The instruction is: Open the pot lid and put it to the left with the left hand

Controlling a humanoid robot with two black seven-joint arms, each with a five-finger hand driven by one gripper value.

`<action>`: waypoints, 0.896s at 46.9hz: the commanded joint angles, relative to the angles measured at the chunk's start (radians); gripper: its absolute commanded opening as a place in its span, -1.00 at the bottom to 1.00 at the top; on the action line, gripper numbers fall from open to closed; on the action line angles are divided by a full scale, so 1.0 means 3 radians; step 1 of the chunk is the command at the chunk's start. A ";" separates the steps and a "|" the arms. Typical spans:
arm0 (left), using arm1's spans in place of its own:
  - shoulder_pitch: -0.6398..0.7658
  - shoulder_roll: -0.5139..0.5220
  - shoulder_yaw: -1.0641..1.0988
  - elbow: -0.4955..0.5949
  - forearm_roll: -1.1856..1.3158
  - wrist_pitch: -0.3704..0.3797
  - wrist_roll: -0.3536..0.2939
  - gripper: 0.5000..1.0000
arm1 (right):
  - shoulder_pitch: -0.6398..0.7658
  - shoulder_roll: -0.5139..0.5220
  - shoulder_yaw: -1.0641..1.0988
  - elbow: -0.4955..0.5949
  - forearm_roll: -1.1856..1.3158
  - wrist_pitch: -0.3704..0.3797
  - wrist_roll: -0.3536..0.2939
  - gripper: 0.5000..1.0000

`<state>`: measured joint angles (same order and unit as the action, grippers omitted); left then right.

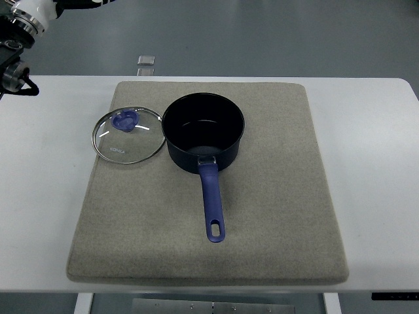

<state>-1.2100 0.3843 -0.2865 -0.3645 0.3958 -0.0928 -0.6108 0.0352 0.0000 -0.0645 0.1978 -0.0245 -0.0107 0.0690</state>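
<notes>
1. Nearest to us, we've got the front edge of the grey mat (275, 235), a big felt-like square spread over the white table (376, 196).
2. We move up and meet the pot's blue handle (211, 203), pointing back toward us, with a hanging hole at its tip.
3. We follow it to the pot (203, 133) itself: dark, round, uncovered, sitting upright on the mat's middle-rear part, and we can see straight down to its bottom.
4. We spot the glass lid (127, 135) lying flat on the mat just left of the pot, its steel rim right against the pot's side, though we can't tell if they touch; blue knob (125, 120) up.
5. We find the left hand (14, 69) at the top-left corner, well apart from the lid, over the table's far-left edge; only part of it shows, and we cannot tell whether its fingers are spread or curled.
6. We see a small grey patch (146, 59) on the floor beyond the table.
</notes>
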 commanded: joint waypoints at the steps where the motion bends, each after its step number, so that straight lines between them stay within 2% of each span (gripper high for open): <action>1: -0.0016 -0.0237 0.0004 0.0375 -0.0189 -0.0002 0.0000 0.91 | 0.0000 0.0000 0.0000 0.0005 0.0000 0.0000 0.0000 0.67; 4: -0.0027 -0.0360 -0.0006 0.0539 -0.0307 0.0003 0.0000 0.87 | 0.0000 0.0000 0.0000 0.0000 0.0000 0.0000 0.0000 0.67; 10: -0.0047 -0.0483 -0.0006 0.0586 -0.0736 0.0099 0.0000 0.77 | 0.0000 0.0000 0.0000 0.0000 0.0000 0.0000 0.0000 0.67; 20: -0.0047 -0.0636 -0.0006 0.0596 -0.1365 0.0335 0.0021 0.79 | 0.0005 0.0000 0.0000 0.0000 0.0000 0.0000 0.0000 0.67; 26: -0.0047 -0.0662 -0.0006 0.0596 -0.1503 0.0463 0.0302 0.78 | 0.0000 0.0000 0.0000 0.0000 0.0000 0.0000 0.0000 0.67; 34: -0.0047 -0.0693 -0.0006 0.0606 -0.1652 0.0611 0.0558 0.78 | 0.0000 0.0000 0.0000 0.0000 0.0000 0.0000 0.0000 0.67; 42: -0.0042 -0.0703 -0.0006 0.0611 -0.1693 0.0754 0.0977 0.76 | 0.0000 0.0000 0.0000 0.0000 0.0000 0.0000 0.0000 0.67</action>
<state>-1.2232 0.1748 -0.2886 -0.1811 -0.1102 0.1184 -0.3588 0.0352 0.0000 -0.0644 0.1979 -0.0246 -0.0107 0.0691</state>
